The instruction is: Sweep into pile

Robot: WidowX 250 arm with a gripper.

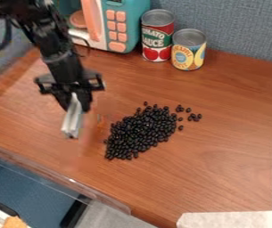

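Observation:
The black gripper (75,104) hangs at the left-centre of the camera view, shut on a pale grey-white strip-like tool (72,119) that points down toward the table. Right of the tool, with a gap between, lies a pile of small black beans (139,132) on the brown wooden table (221,147). The pile runs slantwise, from lower left to upper right. Several loose beans (194,117) lie apart from it at its upper right side.
At the back stand a toy microwave (126,26), a tomato sauce can (157,35) and a pineapple can (188,50) beside it. A clear edge strip (60,178) borders the table at lower left. White paper or tape (233,219) lies at the lower right.

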